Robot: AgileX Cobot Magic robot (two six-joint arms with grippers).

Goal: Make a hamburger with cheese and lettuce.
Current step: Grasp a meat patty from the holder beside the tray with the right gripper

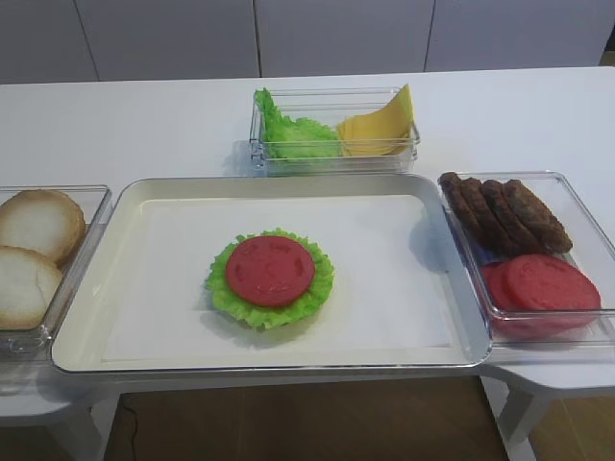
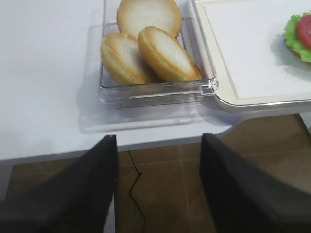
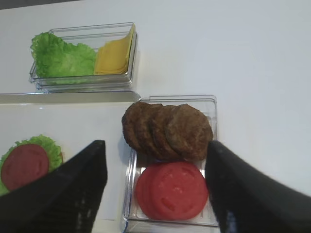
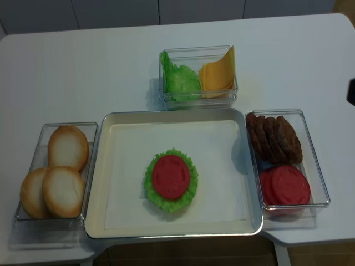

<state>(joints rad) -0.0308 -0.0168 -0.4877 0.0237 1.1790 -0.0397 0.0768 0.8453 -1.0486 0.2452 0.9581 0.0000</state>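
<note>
Pale bun halves (image 4: 55,174) are lying in the left clear bin (image 4: 33,224), spare patties (image 4: 274,138) and tomato discs (image 4: 285,185) are sitting in the right one (image 4: 316,160).

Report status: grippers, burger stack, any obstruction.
Right gripper open, empty, above patties. Left gripper open, empty, near buns. Hamburger: tomato on lettuce, on tray. Nothing in the way.

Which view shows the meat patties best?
The right wrist view: the meat patties fill its centre, overlapped in the clear container above the tomato slices. The realsense and exterior high views show them smaller at right. The left wrist view misses them.
</note>
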